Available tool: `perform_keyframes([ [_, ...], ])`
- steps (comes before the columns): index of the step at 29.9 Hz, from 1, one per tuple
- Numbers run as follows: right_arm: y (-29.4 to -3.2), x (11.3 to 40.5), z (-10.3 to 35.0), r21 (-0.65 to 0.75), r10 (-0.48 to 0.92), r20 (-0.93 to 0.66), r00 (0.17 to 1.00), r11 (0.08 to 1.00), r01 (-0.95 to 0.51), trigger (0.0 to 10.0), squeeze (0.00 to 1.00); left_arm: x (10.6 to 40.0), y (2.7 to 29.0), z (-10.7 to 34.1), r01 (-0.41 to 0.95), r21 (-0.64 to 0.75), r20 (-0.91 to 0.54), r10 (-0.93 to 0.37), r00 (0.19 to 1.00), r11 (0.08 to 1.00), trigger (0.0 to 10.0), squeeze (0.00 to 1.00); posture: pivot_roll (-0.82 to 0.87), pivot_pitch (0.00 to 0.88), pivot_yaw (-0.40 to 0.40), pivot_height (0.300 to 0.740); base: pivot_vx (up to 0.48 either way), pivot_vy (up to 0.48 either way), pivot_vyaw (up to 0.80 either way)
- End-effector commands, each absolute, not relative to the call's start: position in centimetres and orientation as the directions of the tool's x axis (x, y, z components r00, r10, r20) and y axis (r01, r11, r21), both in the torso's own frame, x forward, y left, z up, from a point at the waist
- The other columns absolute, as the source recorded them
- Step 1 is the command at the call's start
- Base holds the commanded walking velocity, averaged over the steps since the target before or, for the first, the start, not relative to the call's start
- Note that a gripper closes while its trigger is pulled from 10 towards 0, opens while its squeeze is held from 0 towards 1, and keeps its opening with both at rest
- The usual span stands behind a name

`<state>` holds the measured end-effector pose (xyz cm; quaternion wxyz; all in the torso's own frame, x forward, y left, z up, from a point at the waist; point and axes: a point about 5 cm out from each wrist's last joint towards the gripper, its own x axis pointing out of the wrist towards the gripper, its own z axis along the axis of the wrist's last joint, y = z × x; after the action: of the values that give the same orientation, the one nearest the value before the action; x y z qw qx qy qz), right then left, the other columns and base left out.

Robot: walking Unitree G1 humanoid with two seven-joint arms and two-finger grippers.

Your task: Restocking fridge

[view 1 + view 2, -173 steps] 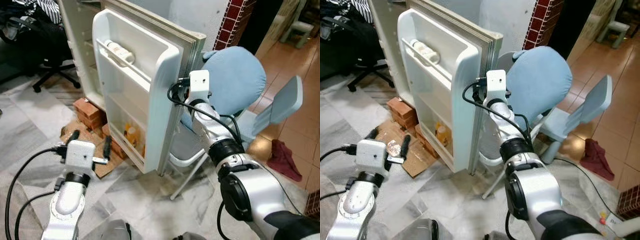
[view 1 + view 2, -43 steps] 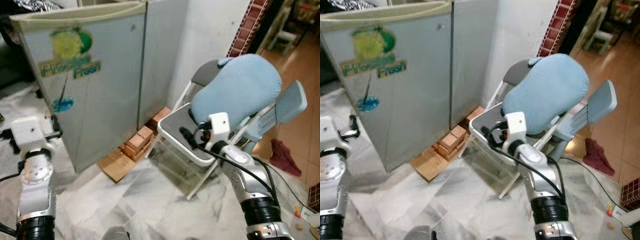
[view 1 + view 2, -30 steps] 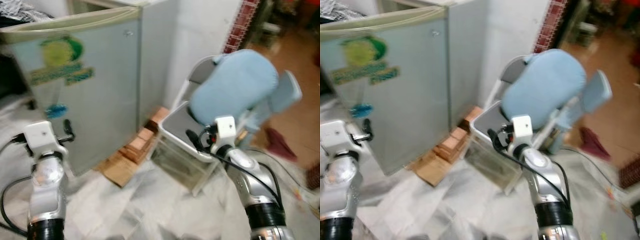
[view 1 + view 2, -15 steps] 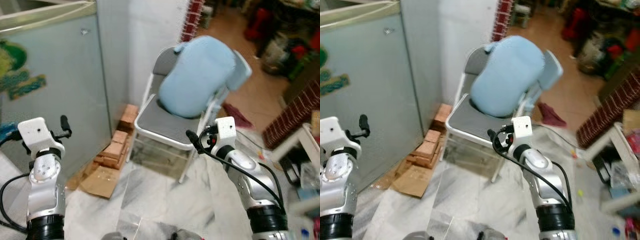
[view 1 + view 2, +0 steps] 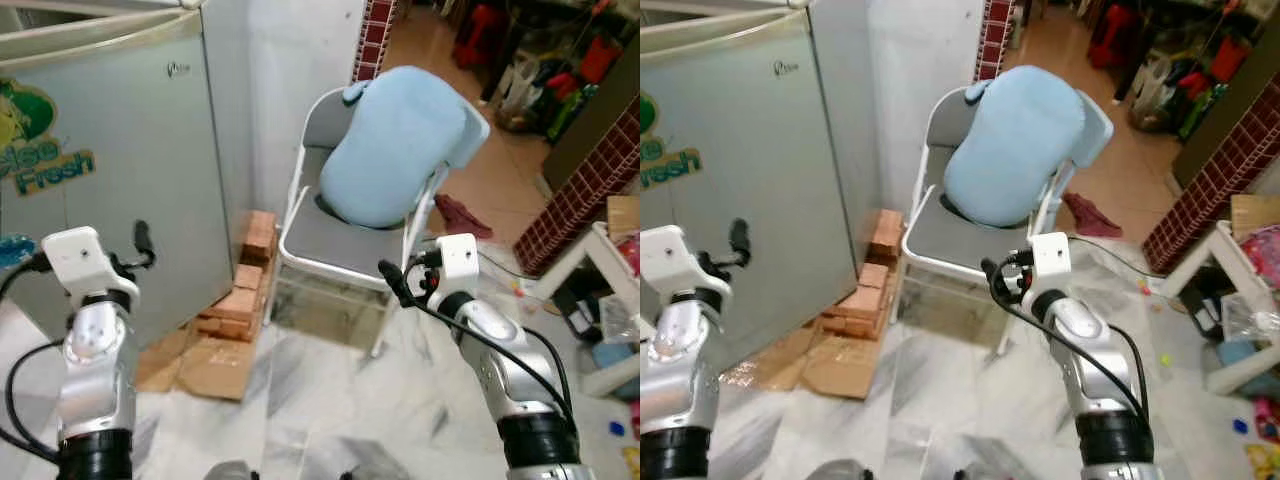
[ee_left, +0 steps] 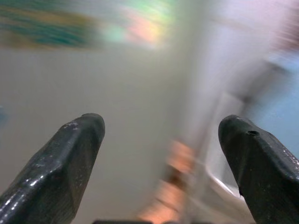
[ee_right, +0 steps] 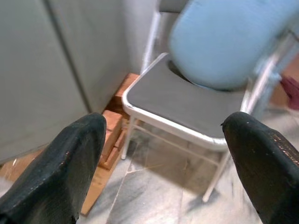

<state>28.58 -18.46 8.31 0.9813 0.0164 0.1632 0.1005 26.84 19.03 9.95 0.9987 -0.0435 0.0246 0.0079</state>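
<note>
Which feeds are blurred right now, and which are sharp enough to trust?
Left wrist view: heavily smeared, the fridge sticker just colour streaks. Right wrist view: mild blur, chair seat readable. Both eye views: fairly sharp, fridge lettering and bricks legible.

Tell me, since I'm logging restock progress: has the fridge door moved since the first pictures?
Yes. The fridge door swung shut against the fridge body, beside the bricks.
</note>
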Motion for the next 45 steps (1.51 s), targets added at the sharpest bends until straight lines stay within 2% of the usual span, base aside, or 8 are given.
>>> perform_keyframes([
  [1, -18.6, 28.8, 9.1, 0.051, 0.173, -0.268, 0.948, 0.985, -0.166, 10.0, 0.0, 26.8, 18.0, 10.6, 0.085, -0.081, -0.034, -0.088, 0.996, 0.993, 10.0, 0.0, 0.05, 0.0, -0.045, 0.74, 0.0, 0.435, 0.0],
  [3, -19.2, 28.6, 9.1, 0.044, 0.123, -0.256, 0.959, 0.992, -0.116, 10.0, 0.0, 26.4, 17.2, 10.6, 0.154, -0.091, -0.044, -0.158, 0.986, 0.984, 10.0, 0.0, 0.05, 0.0, -0.036, 0.74, 0.0, 0.435, 0.0],
  [7, -20.2, 27.7, 8.9, 0.044, 0.058, -0.25, 0.967, 0.998, -0.049, 10.0, 0.0, 25.7, 16.9, 10.4, 0.19, -0.096, -0.059, -0.196, 0.979, 0.977, 10.0, 0.0, 0.04, 0.0, -0.028, 0.74, 0.0, 0.435, 0.0],
  [15, -20.8, 26.6, 8.3, 0.039, 0.028, -0.274, 0.961, 0.999, -0.018, 10.0, 0.0, 23.9, 15.6, 9.5, 0.262, -0.162, -0.097, -0.279, 0.955, 0.951, 10.0, 0.0, 0.03, 0.0, -0.019, 0.74, 0.0, 0.436, -0.8],
  [27, -20.8, 27.1, 8.9, 0.042, -0.014, -0.242, 0.97, 0.999, 0.025, 10.0, 0.0, 23.9, 14.0, 9.9, 0.367, -0.161, -0.119, -0.387, 0.914, 0.916, 10.0, 0.0, 0.03, 0.0, -0.03, 0.74, 0.0, 0.447, -0.8],
  [33, -20.8, 27.6, 9.2, 0.051, -0.035, -0.229, 0.973, 0.998, 0.048, 10.0, 0.0, 23.2, 12.9, 9.9, 0.456, -0.198, -0.122, -0.483, 0.867, 0.868, 10.0, 0.0, 0.03, 0.0, -0.028, 0.74, 0.0, 0.479, -0.8],
  [40, -20.8, 27.6, 9.0, 0.057, -0.049, -0.232, 0.972, 0.996, 0.064, 10.0, 0.0, 23.3, 12.7, 10.0, 0.484, -0.153, -0.121, -0.502, 0.856, 0.862, 10.0, 0.0, 0.04, 0.0, -0.028, 0.74, 0.0, 0.414, -0.8],
  [45, -20.7, 27.9, 9.2, 0.061, -0.06, -0.224, 0.973, 0.995, 0.076, 10.0, 0.0, 23.8, 13.0, 10.9, 0.482, -0.143, -0.081, -0.495, 0.865, 0.865, 10.0, 0.0, 0.04, 0.0, -0.027, 0.74, 0.163, 0.0, -0.8],
])
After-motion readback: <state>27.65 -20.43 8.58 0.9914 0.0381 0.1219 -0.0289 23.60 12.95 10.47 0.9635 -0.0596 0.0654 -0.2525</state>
